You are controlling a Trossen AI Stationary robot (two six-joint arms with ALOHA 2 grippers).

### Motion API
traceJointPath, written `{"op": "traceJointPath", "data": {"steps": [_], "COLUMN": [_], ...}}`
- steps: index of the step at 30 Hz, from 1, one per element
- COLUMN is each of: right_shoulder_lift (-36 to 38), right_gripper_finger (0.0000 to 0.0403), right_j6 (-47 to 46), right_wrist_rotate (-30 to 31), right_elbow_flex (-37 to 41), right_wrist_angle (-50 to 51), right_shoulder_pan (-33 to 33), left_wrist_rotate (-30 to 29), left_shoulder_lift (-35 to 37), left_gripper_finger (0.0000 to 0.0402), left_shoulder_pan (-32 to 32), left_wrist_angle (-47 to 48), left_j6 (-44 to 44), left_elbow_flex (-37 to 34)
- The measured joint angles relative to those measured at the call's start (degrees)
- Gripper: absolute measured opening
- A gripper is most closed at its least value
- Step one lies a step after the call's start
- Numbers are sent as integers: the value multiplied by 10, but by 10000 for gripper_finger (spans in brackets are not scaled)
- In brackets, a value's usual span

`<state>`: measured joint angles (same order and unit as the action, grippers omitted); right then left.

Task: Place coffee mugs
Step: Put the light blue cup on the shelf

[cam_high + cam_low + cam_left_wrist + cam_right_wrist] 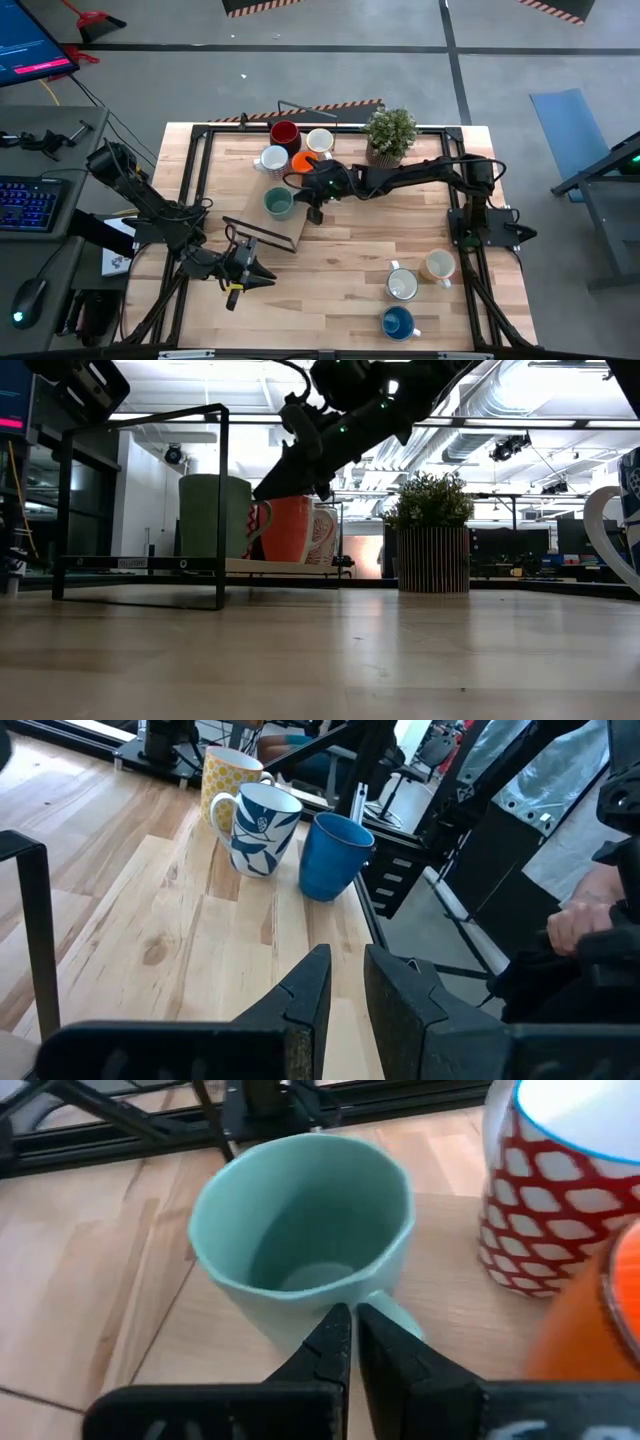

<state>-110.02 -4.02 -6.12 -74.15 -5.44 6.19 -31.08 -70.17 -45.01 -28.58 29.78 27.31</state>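
A teal-green mug (278,203) stands upright on its base on a pale wooden board, inside a black wire frame (262,236). My right gripper (351,1323) reaches in from the table's right. It is shut, its tips at the mug's wall next to the handle (398,1312). Behind it stand an orange mug (303,161), a white patterned mug (272,159), a dark red mug (285,133) and a white mug (320,141). My left gripper (346,982) waits near the front left, narrowly open and holding nothing. Three mugs stand at the front right: tan (438,265), white (402,285) and blue (397,322). My right gripper comes slanting down from the table's right. Its shut tips are at the teal-green mug's outer wall (300,1305), just under the rim and beside the handle's root. I cannot tell whether they touch the mug. The mug stands upright on the board.
A potted green plant (390,135) stands at the back, right of the mug group. The orange mug (590,1320) and the red-and-white patterned mug (545,1210) crowd my right gripper. A person's hand (578,923) shows beyond the table's edge. Bare wood lies at the table's middle and front.
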Motion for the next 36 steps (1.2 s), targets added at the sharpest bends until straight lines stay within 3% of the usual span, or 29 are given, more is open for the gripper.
{"op": "traceJointPath", "data": {"steps": [5, 11, 36], "right_shoulder_lift": [0, 0, -18], "right_gripper_finger": [11, 11, 1], "right_j6": [-20, -20, 0], "right_wrist_rotate": [-40, -28, -28], "right_elbow_flex": [0, 0, 0], "right_wrist_angle": [0, 0, -33], "right_shoulder_pan": [-25, -52, -31], "left_wrist_rotate": [0, 0, -18], "left_shoulder_lift": [0, 0, 0], "left_gripper_finger": [54, 54, 54], "left_shoulder_pan": [0, 0, 0], "left_wrist_angle": [0, 1, 15], "left_j6": [1, 1, 0], "left_elbow_flex": [0, 0, 0]}}
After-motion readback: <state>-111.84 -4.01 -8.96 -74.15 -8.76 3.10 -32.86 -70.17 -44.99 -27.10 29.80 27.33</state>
